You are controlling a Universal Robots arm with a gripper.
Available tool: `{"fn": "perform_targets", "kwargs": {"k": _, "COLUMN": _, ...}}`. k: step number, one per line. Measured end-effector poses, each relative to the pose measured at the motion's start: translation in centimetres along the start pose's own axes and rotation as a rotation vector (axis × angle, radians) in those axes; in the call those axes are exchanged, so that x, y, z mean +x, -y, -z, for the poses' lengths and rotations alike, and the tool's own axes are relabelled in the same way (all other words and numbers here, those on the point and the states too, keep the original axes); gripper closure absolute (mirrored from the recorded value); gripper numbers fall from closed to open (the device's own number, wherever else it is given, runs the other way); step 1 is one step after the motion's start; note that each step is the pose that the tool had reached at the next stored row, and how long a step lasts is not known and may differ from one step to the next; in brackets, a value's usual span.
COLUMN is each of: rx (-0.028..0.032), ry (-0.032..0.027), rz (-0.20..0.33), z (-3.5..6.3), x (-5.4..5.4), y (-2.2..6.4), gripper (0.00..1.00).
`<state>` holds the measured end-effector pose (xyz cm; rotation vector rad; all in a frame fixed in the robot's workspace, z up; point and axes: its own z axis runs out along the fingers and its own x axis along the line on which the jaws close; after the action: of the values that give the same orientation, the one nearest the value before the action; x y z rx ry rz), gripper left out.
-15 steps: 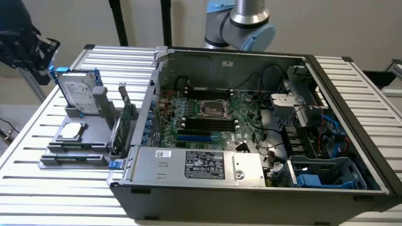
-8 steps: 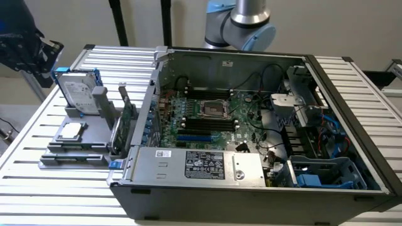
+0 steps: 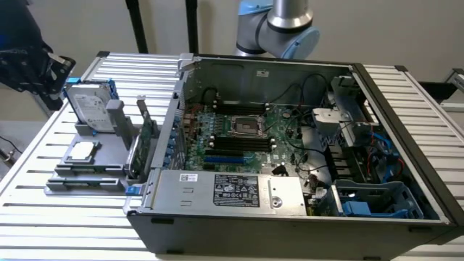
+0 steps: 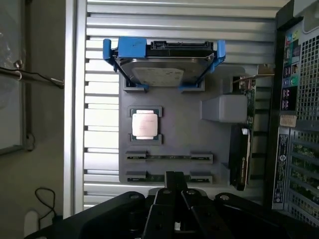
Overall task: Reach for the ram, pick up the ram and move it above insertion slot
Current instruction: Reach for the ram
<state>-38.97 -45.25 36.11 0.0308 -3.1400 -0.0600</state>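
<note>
The slatted surface (image 3: 43,217) carries an open computer case (image 3: 239,228) on the exterior view's right. A gray tray (image 4: 184,134) lies just beside it on the left. A hard drive (image 3: 91,106) in a blue bracket stands at the tray's far end. A green expansion card (image 3: 147,133) stands on edge along the side next to the case. The ram (image 4: 169,157) rests on edge in slotted holders towards the tray's near end, with a processor (image 3: 82,151) just beyond it. The gripper (image 4: 174,177) hangs above the tray, touching nothing, its jaws drawn together and holding nothing.
</note>
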Motion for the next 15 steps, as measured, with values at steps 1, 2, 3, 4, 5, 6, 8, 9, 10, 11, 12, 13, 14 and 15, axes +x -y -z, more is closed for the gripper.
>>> {"fn": "perform_targets", "kwargs": {"k": 1, "rx": 0.0, "ry": 0.0, "rz": 0.0, "z": -0.11, "x": 0.0, "y": 0.26, "gripper": 0.89}}
{"fn": "perform_targets", "kwargs": {"k": 2, "rx": -0.0001, "ry": 0.0001, "rz": 0.0, "z": -0.22, "x": -0.1, "y": 0.52, "gripper": 0.89}}
{"fn": "perform_targets", "kwargs": {"k": 3, "rx": 0.0, "ry": 0.0, "rz": 0.001, "z": -0.32, "x": -0.1, "y": 0.77, "gripper": 0.89}}
{"fn": "perform_targets", "kwargs": {"k": 4, "rx": 0.0, "ry": 0.0, "rz": 0.001, "z": -0.43, "x": -0.2, "y": 1.0, "gripper": 0.89}}
{"fn": "perform_targets", "kwargs": {"k": 5, "rx": 0.0, "ry": -0.0001, "rz": 0.001, "z": -0.54, "x": -0.2, "y": 1.23, "gripper": 0.89}}
{"fn": "perform_targets", "kwargs": {"k": 6, "rx": 0.0, "ry": -0.0001, "rz": 0.002, "z": -0.66, "x": -0.3, "y": 1.46, "gripper": 0.89}}
{"fn": "perform_targets", "kwargs": {"k": 8, "rx": -0.0001, "ry": -0.0001, "rz": 0.003, "z": -0.88, "x": -0.4, "y": 1.85, "gripper": 0.89}}
{"fn": "perform_targets", "kwargs": {"k": 9, "rx": 0.0, "ry": -0.0002, "rz": 0.004, "z": -0.98, "x": -0.5, "y": 2.03, "gripper": 0.89}}
{"fn": "perform_targets", "kwargs": {"k": 10, "rx": -0.0001, "ry": -0.0001, "rz": 0.004, "z": -1.1, "x": -0.5, "y": 2.18, "gripper": 0.89}}
{"fn": "perform_targets", "kwargs": {"k": 11, "rx": -0.0002, "ry": 0.0, "rz": 0.005, "z": -1.2, "x": -0.6, "y": 2.3, "gripper": 0.89}}
{"fn": "perform_targets", "kwargs": {"k": 12, "rx": 0.0, "ry": -0.0002, "rz": 0.006, "z": -1.27, "x": -0.8, "y": 2.42, "gripper": 0.89}}
{"fn": "perform_targets", "kwargs": {"k": 13, "rx": 0.0, "ry": -0.0003, "rz": 0.008, "z": -1.34, "x": -0.9, "y": 2.53, "gripper": 0.89}}
{"fn": "perform_targets", "kwargs": {"k": 14, "rx": 0.0001, "ry": -0.0005, "rz": 0.009, "z": -1.39, "x": -1.0, "y": 2.64, "gripper": 0.89}}
{"fn": "perform_targets", "kwargs": {"k": 15, "rx": 0.0001, "ry": -0.0005, "rz": 0.01, "z": -1.44, "x": -1.2, "y": 2.74, "gripper": 0.89}}
